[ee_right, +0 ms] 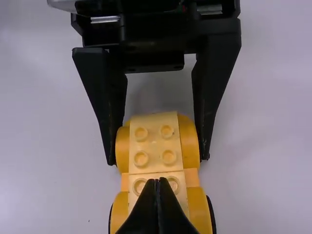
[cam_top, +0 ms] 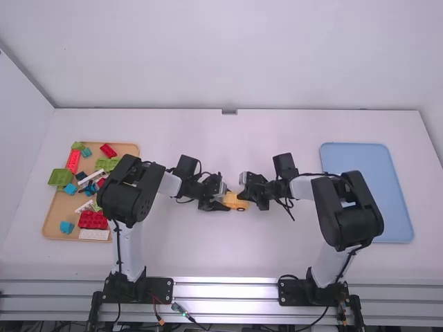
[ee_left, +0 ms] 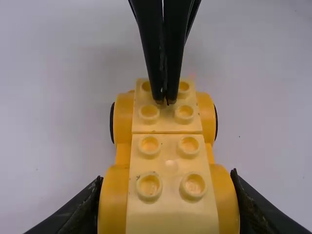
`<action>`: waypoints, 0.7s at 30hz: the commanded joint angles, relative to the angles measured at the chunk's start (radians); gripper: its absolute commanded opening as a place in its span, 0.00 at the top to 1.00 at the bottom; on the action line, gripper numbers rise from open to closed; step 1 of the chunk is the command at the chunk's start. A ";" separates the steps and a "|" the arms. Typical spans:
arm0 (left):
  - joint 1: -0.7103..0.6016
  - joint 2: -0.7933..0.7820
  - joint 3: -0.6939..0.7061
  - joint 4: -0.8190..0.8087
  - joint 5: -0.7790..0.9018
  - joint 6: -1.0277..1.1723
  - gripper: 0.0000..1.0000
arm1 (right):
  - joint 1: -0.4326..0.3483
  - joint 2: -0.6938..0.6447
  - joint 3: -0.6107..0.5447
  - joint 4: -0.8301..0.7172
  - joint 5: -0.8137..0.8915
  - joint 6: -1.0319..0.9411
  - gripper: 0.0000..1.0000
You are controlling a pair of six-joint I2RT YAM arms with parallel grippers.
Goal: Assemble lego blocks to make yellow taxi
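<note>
Around one end of the yellow car body (cam_top: 237, 201) is my left gripper (cam_top: 225, 201), near the table's middle. In the left wrist view, the left gripper (ee_left: 166, 183) has a finger against each side of the car (ee_left: 170, 161), whose top carries two studded yellow bricks in line. My right gripper (cam_top: 246, 196) is at the car's other end. Seen in the right wrist view, the right gripper (ee_right: 157, 183) has its fingers together, tips down at the studs of the yellow brick (ee_right: 156, 156); whether they press on it I cannot tell.
A wooden tray (cam_top: 50, 225) with red, green, blue and white blocks lies at the far left of the white table (cam_top: 232, 252). On the right lies a blue tray (cam_top: 391, 207), partly behind the right arm.
</note>
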 commanded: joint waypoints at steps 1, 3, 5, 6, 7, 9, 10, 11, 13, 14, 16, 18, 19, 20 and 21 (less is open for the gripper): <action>0.003 0.005 -0.006 0.007 0.015 0.017 0.51 | 0.018 0.079 -0.008 -0.025 0.172 0.009 1.00; 0.003 0.005 -0.006 0.008 0.015 0.006 0.51 | 0.030 0.111 0.017 -0.031 0.188 0.035 1.00; 0.003 0.005 -0.006 0.011 0.015 -0.003 0.50 | 0.045 0.153 0.064 -0.081 0.203 0.018 1.00; 0.003 0.005 -0.006 0.010 0.014 0.000 0.50 | 0.050 0.171 0.090 -0.121 0.201 -0.016 1.00; 0.003 0.005 -0.006 0.011 0.014 -0.001 0.50 | 0.050 0.175 0.100 -0.135 0.198 -0.034 1.00; 0.003 0.005 -0.006 0.010 0.011 -0.001 0.50 | 0.046 0.179 0.138 -0.199 0.173 -0.088 1.00; 0.003 0.005 -0.006 0.010 0.011 -0.001 0.50 | 0.046 0.179 0.140 -0.203 0.170 -0.090 1.00; 0.003 0.005 -0.006 0.008 0.010 0.000 0.50 | 0.046 0.177 0.164 -0.231 0.145 -0.109 1.00; 0.003 0.005 -0.006 0.007 0.011 -0.001 0.50 | 0.036 0.166 0.197 -0.268 0.120 -0.133 1.00; 0.003 0.005 -0.006 0.006 0.011 -0.001 0.50 | 0.023 0.152 0.224 -0.304 0.098 -0.146 1.00; 0.003 0.005 -0.006 0.001 0.011 -0.001 0.49 | 0.008 0.126 0.261 -0.351 0.068 -0.163 1.00; 0.003 0.005 -0.006 -0.003 0.011 -0.001 0.48 | -0.005 0.088 0.304 -0.393 0.062 -0.167 0.99; 0.003 0.005 -0.006 -0.003 0.011 -0.001 0.48 | -0.005 0.082 0.309 -0.395 0.063 -0.164 0.99; 0.003 0.005 -0.006 -0.003 0.011 -0.001 0.48 | -0.008 0.062 0.327 -0.393 0.072 -0.142 0.89; 0.003 0.005 -0.006 -0.003 0.010 0.000 0.45 | -0.012 0.050 0.335 -0.390 0.081 -0.131 0.78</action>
